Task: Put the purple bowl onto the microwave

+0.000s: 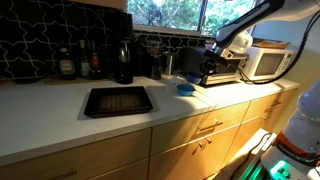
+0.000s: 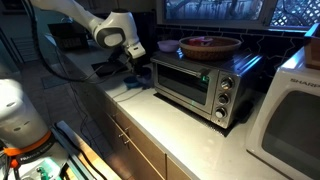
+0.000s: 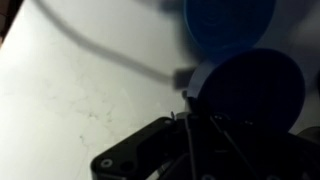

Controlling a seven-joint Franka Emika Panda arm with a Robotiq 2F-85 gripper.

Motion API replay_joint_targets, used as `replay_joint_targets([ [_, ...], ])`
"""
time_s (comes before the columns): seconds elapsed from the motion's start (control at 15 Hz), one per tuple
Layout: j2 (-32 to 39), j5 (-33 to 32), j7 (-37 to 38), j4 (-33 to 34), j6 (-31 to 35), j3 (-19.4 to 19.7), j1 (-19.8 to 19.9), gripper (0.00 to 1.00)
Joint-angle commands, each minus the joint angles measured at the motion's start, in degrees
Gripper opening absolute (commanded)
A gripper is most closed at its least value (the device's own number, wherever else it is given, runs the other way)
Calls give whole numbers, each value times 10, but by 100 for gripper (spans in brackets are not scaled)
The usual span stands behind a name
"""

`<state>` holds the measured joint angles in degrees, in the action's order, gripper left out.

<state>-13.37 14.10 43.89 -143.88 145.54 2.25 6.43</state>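
Note:
The purple bowl (image 3: 255, 85) fills the right of the blurred wrist view as a dark round shape right at my gripper (image 3: 200, 105), which looks shut on its rim. In both exterior views the gripper (image 1: 213, 52) (image 2: 133, 50) hangs above the counter, beside the silver oven (image 1: 228, 70) (image 2: 190, 85) and lower than its top. The bowl is hard to make out in the exterior views.
A bright blue dish (image 1: 186, 88) (image 3: 230, 20) lies on the counter below the gripper. A brown dish (image 2: 210, 45) sits on top of the silver oven. A white microwave (image 1: 265, 62) (image 2: 292, 115) stands beyond it. A black tray and bottles (image 1: 122, 62) lie further along the counter.

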Motion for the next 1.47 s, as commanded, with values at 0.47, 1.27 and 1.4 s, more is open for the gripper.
replay_joint_targets([
  [0.47,-261,-135,47,51,-262,-60,47,1],
  [1.27,-301,-169,55,76,-226,-69,82,1],
  [1.4,-265,-192,73,111,-236,-74,111,1],
])
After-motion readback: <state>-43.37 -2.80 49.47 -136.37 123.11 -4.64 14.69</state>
